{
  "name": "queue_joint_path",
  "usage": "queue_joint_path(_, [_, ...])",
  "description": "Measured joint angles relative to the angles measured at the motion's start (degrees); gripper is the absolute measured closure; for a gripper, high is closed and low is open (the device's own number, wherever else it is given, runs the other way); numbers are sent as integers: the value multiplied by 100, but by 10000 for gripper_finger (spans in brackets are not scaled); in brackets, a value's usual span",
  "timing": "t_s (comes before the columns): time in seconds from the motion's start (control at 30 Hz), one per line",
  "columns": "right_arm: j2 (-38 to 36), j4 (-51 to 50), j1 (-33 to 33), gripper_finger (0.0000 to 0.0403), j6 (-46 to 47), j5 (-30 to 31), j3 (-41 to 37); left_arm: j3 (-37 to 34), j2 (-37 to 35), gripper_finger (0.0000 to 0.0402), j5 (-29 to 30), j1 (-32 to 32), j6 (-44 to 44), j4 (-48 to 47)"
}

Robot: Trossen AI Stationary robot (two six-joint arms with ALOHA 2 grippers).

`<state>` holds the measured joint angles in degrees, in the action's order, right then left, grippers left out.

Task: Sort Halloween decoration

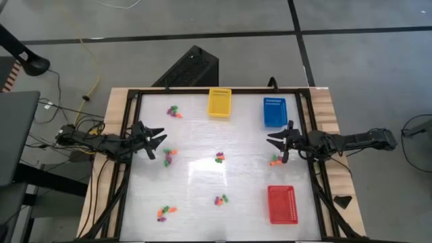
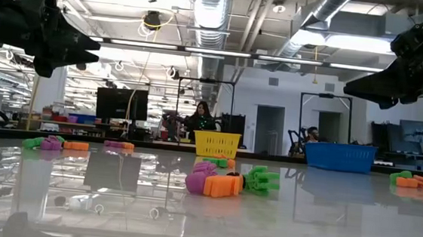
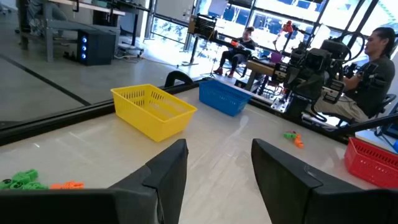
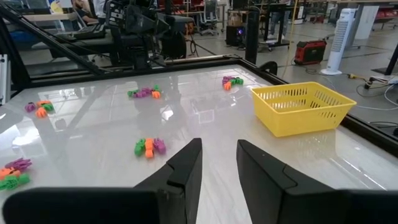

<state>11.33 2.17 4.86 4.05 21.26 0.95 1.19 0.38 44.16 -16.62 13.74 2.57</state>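
Note:
The Halloween decoration lies in several small clusters of orange, green and purple trinkets on the white table: one near the far left (image 1: 174,111), one by the left gripper (image 1: 168,156), one in the middle (image 1: 220,158), two toward the near edge (image 1: 221,200) (image 1: 165,212), and one just below the right gripper (image 1: 275,160). My left gripper (image 1: 156,140) hovers open above the table's left side, pointing right. My right gripper (image 1: 277,144) hovers open at the right side, pointing left. In the low view both grippers (image 2: 73,47) (image 2: 373,86) hang well above the tabletop.
Three perforated baskets stand on the table: yellow (image 1: 219,102) at the far edge, blue (image 1: 274,111) at the far right, red (image 1: 281,204) at the near right. A black frame (image 1: 128,121) borders the table. People sit in the room beyond (image 3: 373,68).

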Motion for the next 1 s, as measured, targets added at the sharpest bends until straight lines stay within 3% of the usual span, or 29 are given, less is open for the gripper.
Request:
queue_joint_path(0.47, [1,135,-16,272,-219,-10,-7,0,-1,233,28,11,109,14])
queue_joint_path(0.73, [2,1778,-24,272,-162,-40,-17,-11,-2,233,1403,282,-896,1147])
queue_joint_path(0.83, [-2,2623,-96,272,-106,298,-14,-9,-2,233,1663,475,-1338,1602])
queue_joint_path(0.93, [15,3124,-230,272,-128,343,12,-7,-2,233,1439,653,-1304,1751])
queue_joint_path(1.0, [184,3100,-314,272,-42,64,183,-7,-2,233,866,783,-1424,1749])
